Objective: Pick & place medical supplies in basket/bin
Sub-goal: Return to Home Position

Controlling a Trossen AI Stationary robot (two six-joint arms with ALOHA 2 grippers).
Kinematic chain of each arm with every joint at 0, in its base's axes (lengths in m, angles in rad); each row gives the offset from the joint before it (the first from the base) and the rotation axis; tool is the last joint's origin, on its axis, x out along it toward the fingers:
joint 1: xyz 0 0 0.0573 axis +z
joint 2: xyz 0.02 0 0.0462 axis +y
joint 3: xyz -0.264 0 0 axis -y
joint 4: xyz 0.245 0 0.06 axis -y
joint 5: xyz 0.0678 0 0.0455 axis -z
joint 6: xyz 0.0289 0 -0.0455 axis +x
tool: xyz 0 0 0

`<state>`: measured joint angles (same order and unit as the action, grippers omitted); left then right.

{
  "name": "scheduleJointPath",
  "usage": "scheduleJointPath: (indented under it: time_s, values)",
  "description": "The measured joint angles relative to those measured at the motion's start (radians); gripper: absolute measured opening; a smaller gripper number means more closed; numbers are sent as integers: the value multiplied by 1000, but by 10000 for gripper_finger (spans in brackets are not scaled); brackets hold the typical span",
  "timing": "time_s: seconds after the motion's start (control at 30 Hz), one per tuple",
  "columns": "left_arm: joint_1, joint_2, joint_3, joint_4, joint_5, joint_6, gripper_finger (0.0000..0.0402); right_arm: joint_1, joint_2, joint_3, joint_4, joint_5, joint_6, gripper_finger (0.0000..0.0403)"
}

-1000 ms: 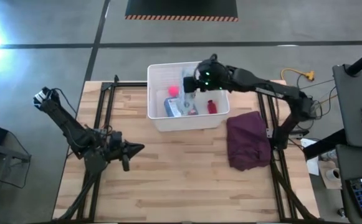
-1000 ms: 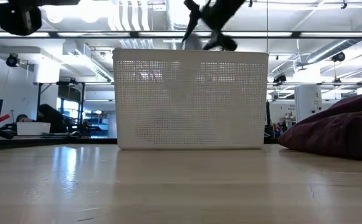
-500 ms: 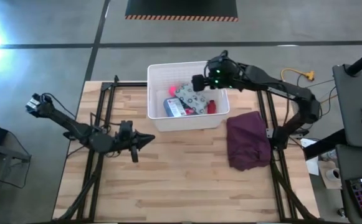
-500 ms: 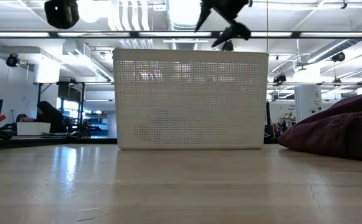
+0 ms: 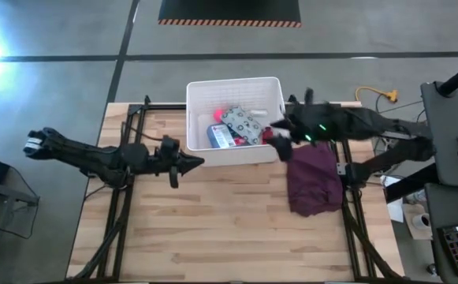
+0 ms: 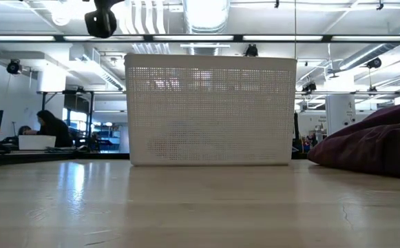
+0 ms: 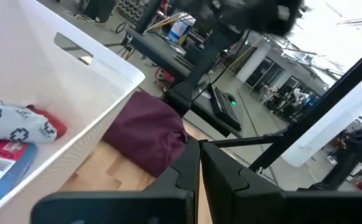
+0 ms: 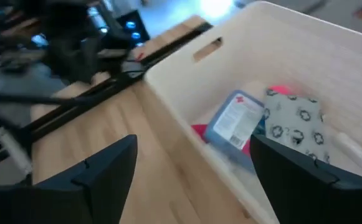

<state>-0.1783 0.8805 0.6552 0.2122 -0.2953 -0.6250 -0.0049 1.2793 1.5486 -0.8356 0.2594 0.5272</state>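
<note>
Table: light wood planks [image 5: 236,237], the nearest thing to you.
Left gripper: [image 5: 198,162] is held above the table, just on the near side of the bin's [image 5: 236,82] left front corner. It points right toward the maroon cloth [image 5: 315,180]. Its fingers [image 7: 187,174] are pressed together with nothing between them.
Dark part, low view: [image 6: 102,21] at top left, probably your left arm. Can't be sure from this angle.
Maroon cloth: bunched on the table just right of the bin. Its far edge sits below the right gripper.
Right gripper: [image 5: 279,143] hangs over the bin's right front corner and the cloth's far edge. Its fingers [image 8: 100,180] are spread wide and empty.
Bin: white with lattice walls, upright at the far middle of the table. It fills the centre of your low view.
Supplies: every one you can see lies inside the bin.
Pouch: [image 5: 244,125] pale with a cross print, lying on top toward the bin's middle.
Blue pack: [image 5: 219,136] flat against the bin's front wall, left of the pouch and partly under it.
Pink roll: [image 5: 230,112] behind the pouch, toward the far wall.
Red item: [image 7: 36,112] tucked against the pouch, mostly hidden.
Person: [image 6: 50,127] seated in the room beyond the table, at the far left of the low view.
</note>
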Motion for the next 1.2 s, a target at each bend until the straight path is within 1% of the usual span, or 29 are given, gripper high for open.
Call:
scheduleJointPath:
  time_s: [0.07,0.17,0.23,0.3,0.37,0.4,0.43,0.47,0.5,0.53,0.6,0.67,0.77,0.83,0.9,0.97,1.0,1.07,1.13,1.2]
  values:
    - [15,-2,0,5,24,0,0,96,-70,-57,12,77,17,295]
    - [24,-3,0,1,36,0,0,259,-182,-152,4,268,59,289]
    - [24,-4,0,1,22,0,0,351,-258,-209,-62,392,77,286]
    - [24,-4,0,-19,-44,-10,0,416,-327,-254,-122,440,129,285]
    - [24,-4,0,-30,-79,-16,0,465,-388,-287,-131,432,280,287]
    - [25,-5,0,-28,-81,-19,0,488,-419,-305,-121,419,359,288]
    - [24,-7,0,-24,-78,-53,0,511,-445,-323,-100,410,385,289]
    - [22,-7,0,-20,-69,-103,0,535,-467,-344,-63,399,352,291]
    - [20,-6,0,-16,-54,-131,0,556,-485,-368,-13,391,277,293]
    - [18,-6,0,-11,-29,-122,0,574,-505,-397,44,379,196,294]
    - [13,0,-1,27,34,-20,0,587,-551,-473,172,337,104,297]
    - [13,11,-1,112,64,69,0,575,-599,-578,343,269,25,299]
    - [49,54,0,217,113,113,0,535,-671,-772,648,131,-70,299]
    - [74,104,0,256,184,117,0,491,-689,-898,818,76,-85,297]
    - [94,172,0,299,264,119,0,435,-706,-1001,920,29,-84,294]
    - [121,223,-2,341,329,139,0,363,-724,-1078,981,-52,-77,292]
    - [139,237,-2,365,347,154,0,324,-737,-1100,1010,-110,-72,292]
    - [180,235,-2,384,349,178,0,244,-784,-1129,1030,-248,-83,293]
    - [221,198,-13,385,350,207,0,161,-837,-1144,985,-336,-96,296]
    - [263,134,-44,362,377,228,0,89,-901,-1149,890,-362,-92,299]
